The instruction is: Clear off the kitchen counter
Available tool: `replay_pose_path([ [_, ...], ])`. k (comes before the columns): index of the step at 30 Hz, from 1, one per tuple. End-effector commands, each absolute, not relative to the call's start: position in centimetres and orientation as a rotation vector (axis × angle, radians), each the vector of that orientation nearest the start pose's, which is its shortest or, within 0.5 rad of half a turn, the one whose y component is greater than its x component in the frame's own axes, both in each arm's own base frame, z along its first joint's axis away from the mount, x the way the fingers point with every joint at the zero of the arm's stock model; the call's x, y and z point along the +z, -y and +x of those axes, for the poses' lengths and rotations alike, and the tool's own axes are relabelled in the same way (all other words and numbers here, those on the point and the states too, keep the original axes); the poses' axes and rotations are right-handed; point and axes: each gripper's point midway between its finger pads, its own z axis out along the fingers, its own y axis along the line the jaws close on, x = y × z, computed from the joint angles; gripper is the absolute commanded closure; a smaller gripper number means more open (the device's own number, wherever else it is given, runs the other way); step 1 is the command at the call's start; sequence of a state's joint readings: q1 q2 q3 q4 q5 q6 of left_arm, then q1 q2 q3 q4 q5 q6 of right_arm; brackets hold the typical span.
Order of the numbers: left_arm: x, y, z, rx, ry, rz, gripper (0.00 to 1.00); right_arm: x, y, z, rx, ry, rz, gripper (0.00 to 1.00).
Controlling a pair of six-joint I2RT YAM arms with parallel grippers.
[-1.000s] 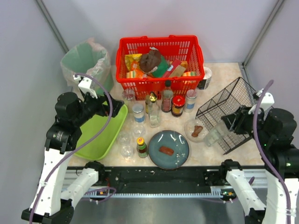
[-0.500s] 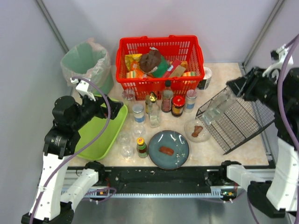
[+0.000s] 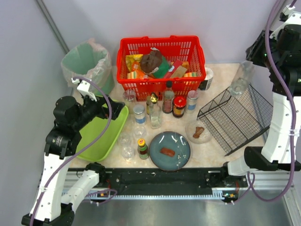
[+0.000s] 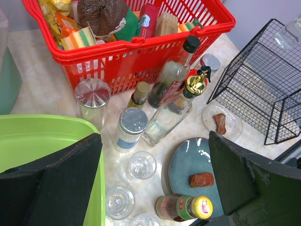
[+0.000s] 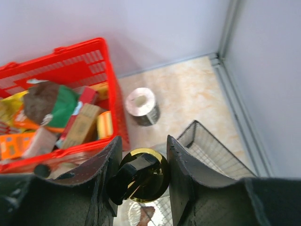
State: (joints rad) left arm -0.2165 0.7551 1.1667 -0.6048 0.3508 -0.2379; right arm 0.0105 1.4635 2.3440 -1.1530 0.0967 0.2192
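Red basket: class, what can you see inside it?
A brown lump tops striped sponges, snack packets and a red pack; anything beneath them is covered.

Red bskt [image 3: 160, 39], wire rack [image 3: 235, 120], grn tray [image 3: 101, 139]

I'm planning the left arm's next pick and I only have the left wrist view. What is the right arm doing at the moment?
Observer: The right gripper is shut on a clear glass bottle. It holds the bottle in the air near the far corner of the wire rack, as the top view shows it.
Operator: Is anything on the kitchen counter beyond the right end of the red basket? The basket blocks my view there.
Observer: Yes. A small round container with a pale top sits on the counter just beside that end of the basket.
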Motion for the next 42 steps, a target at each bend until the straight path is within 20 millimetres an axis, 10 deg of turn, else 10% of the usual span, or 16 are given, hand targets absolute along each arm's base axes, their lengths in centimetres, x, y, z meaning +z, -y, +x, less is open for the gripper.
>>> replay_pose_path([
  [1, 37.5, 12.4, 23.3, -0.646, -1.72, 0.251, 0.02, 54.2, 4.8, 32.8, -0.104, -1.628, 0.339, 1.0],
  [28, 36.9, 12.5, 23.5, -0.652, -1.743, 0.25, 0.01, 50.4, 5.1, 36.2, 0.048, -1.572, 0.051, 1.0],
  [42, 36.5, 12.8, 23.3, -0.668, -1.749, 0.263, 0.02, 41.8, 5.1, 37.2, 0.204, -1.652, 0.067, 1.0],
])
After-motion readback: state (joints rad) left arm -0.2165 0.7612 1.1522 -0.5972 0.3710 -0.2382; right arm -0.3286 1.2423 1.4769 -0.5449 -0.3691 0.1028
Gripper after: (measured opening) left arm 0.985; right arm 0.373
